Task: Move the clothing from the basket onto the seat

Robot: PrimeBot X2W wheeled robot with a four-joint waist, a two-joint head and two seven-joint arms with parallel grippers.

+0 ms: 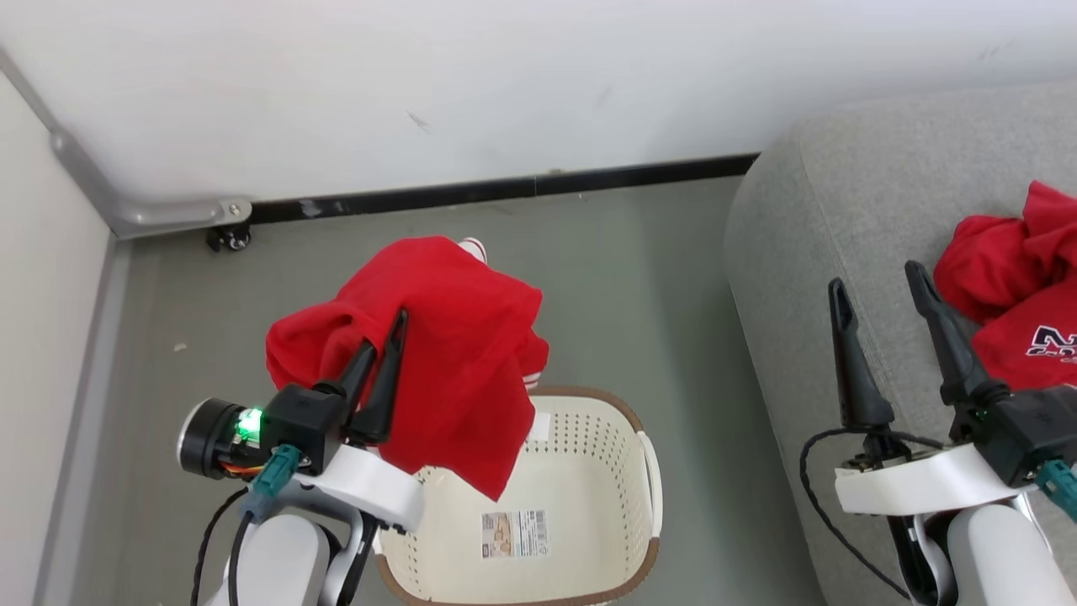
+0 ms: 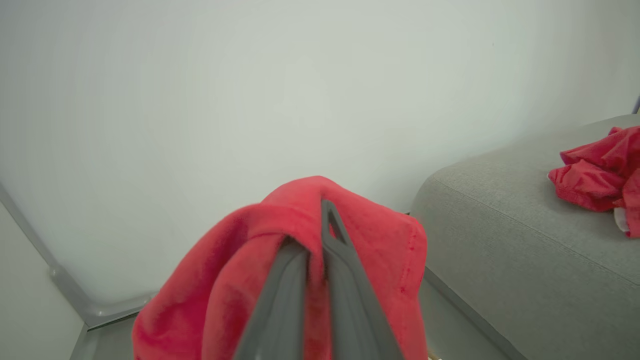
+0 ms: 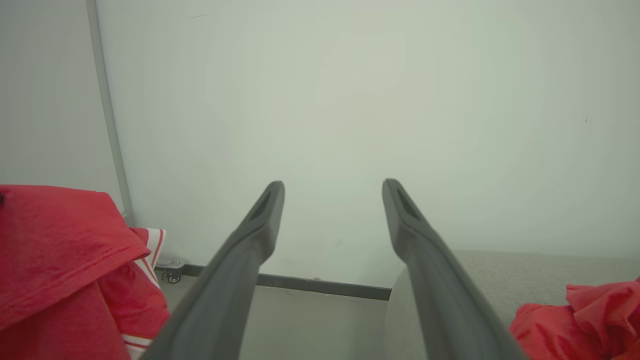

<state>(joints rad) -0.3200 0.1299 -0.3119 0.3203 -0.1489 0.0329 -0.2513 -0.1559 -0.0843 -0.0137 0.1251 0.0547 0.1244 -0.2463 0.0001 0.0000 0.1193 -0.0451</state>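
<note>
Left gripper (image 1: pixel 385 332) first: its two dark fingers are pressed together on a fold of a bright red soft fabric garment (image 1: pixel 454 337) with white striped trim. The cloth drapes over and around the fingers. In the left wrist view the left gripper (image 2: pixel 307 225) has the garment (image 2: pixel 370 240) bunched right over its tips, so that's a solid pinch as far as I can tell.

The garment hangs lifted above the cream-white perforated plastic laundry basket (image 1: pixel 649 471) with the brown rim, its lower corner dangling over the basket's far-left side. What I can see of the basket's inside is bare apart from a paper label (image 1: pixel 515 534) on the bottom. The bit under the cloth and my arm is hidden, so no promises there.

Over on the other side, the right gripper (image 1: pixel 877 279) is spread wide with nothing in it, hovering over the edge of the big light grey upholstered seat (image 1: pixel 841 185). A pile of red clothing (image 1: pixel 1010 278) with dark lettering already lies on that seat.

So I'd call this nearly done. This looks like the last piece. What's left is passing it to the right gripper, swinging it across to the seat and letting go.
</note>
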